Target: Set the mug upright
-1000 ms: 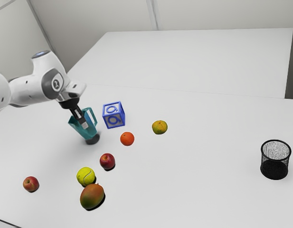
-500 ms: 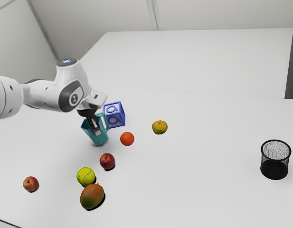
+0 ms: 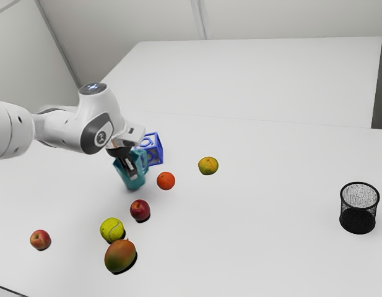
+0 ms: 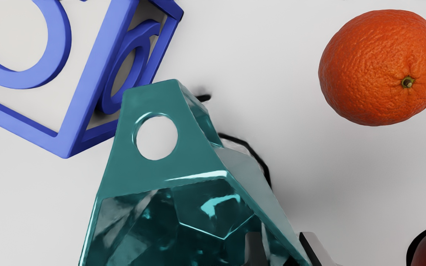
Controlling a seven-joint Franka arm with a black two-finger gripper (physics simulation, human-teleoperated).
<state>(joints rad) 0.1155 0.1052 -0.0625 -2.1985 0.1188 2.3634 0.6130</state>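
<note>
With the exterior view read as a clock face centred on the mug (image 3: 134, 180), the fingers (image 3: 132, 172) were drawn in on its wall, one inside, one outside. The mug still leaned, mouth toward eleven; that one-sided hold could have let it pivot, and release on a base edge could have toppled it onto the bench (image 3: 271, 204). Near six, the dark red apple (image 3: 140, 210) risked a nudge from a low swing; at one, the block (image 3: 155, 156) could have snagged the handle (image 4: 194, 159); at three, the orange (image 3: 166, 180) might have rolled if bumped. Against a second earlier, fingers and mug had travelled between three and four o'clock, and the lean had lessened.
</note>
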